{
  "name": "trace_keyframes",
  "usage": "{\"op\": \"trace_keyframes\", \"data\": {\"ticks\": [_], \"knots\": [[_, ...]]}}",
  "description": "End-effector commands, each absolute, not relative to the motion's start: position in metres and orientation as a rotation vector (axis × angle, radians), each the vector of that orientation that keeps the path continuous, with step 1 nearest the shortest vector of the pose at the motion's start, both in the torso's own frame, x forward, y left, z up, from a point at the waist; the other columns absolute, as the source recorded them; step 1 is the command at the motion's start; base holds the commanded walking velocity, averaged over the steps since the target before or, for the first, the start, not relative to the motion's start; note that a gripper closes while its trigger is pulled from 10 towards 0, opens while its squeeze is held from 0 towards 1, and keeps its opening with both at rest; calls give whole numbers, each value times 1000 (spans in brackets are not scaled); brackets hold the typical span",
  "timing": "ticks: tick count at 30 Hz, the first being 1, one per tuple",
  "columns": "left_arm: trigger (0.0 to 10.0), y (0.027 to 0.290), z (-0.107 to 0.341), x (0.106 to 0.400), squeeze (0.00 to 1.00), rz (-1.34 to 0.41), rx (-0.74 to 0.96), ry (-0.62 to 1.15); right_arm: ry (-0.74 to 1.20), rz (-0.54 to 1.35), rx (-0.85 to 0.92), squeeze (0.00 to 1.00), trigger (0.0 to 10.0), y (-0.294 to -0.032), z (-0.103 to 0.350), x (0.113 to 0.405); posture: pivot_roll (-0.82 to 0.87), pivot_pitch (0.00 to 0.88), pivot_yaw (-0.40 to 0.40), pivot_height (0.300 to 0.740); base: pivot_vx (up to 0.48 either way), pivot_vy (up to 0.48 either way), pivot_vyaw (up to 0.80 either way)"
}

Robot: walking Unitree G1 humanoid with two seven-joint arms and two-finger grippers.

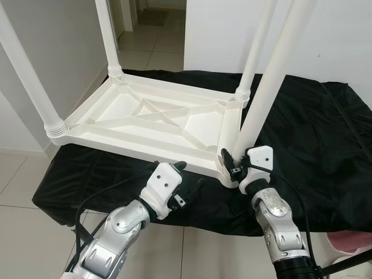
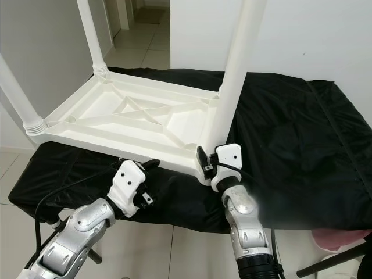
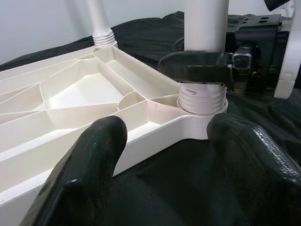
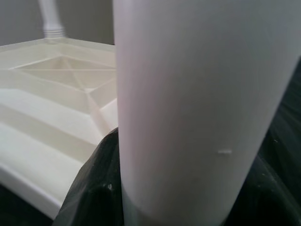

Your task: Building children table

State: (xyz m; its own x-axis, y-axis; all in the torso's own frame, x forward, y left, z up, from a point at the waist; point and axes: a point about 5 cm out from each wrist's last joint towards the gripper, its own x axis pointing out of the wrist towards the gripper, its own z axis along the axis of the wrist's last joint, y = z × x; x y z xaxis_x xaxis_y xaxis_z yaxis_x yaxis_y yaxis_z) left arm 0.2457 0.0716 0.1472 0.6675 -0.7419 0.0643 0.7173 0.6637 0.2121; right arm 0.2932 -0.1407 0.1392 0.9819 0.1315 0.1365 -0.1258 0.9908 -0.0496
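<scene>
A white plastic children's table (image 1: pixel 145 116) lies upside down on a black cloth (image 1: pixel 314 133), its legs pointing up. My right gripper (image 1: pixel 235 164) is shut on the near right leg (image 1: pixel 273 75), just above the leg's threaded base (image 3: pixel 202 96) at the table's corner. In the right wrist view that leg (image 4: pixel 188 108) is close up, with a black finger (image 4: pixel 94 188) against it. My left gripper (image 1: pixel 189 174) is open just before the table's near edge, left of that corner. Its fingers (image 3: pixel 89 165) have nothing between them.
The other three legs stand at the far right (image 1: pixel 256 52), far left (image 1: pixel 108 35) and near left (image 1: pixel 26 75) corners. The cloth's front edge drops to a tiled floor (image 1: pixel 17 180). A white wall (image 1: pixel 343 35) is behind, and a pink object (image 1: pixel 349 241) lies low on the right.
</scene>
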Motion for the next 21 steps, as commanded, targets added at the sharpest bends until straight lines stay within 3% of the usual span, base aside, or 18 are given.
{"op": "trace_keyframes", "data": {"ticks": [1, 3, 6, 15, 16, 21], "knots": [[10000, 74, 145, 248, 0, -846, 198, -143, -92, 17, -41, 0, 10000, -143, 133, 292, -20, 20, 13, 740, 0, 0, 0], [10000, 75, 147, 250, 0, -846, 202, -146, -65, -135, -1, 0, 10000, -140, 131, 290, -16, 22, 13, 740, 0, 0, 0], [10000, 75, 148, 251, 0, -844, 200, -148, -52, -200, 27, 0, 10000, -134, 131, 290, -9, 25, 18, 740, 0, 0, 0], [10000, 74, 148, 249, 0, -855, 198, -145, -51, -152, 46, 0, 10000, -127, 133, 289, -11, 30, 24, 740, 0, 0, 0], [10000, 74, 148, 249, 0, -855, 198, -145, -67, -103, 58, 1000, 10000, -123, 135, 288, -11, 31, 23, 740, 0, 0, 0], [10000, 74, 148, 248, 0, -856, 187, -141, -109, -20, 62, 1000, 10000, -117, 142, 286, -13, 32, 23, 740, 0, 0, 0]]}}
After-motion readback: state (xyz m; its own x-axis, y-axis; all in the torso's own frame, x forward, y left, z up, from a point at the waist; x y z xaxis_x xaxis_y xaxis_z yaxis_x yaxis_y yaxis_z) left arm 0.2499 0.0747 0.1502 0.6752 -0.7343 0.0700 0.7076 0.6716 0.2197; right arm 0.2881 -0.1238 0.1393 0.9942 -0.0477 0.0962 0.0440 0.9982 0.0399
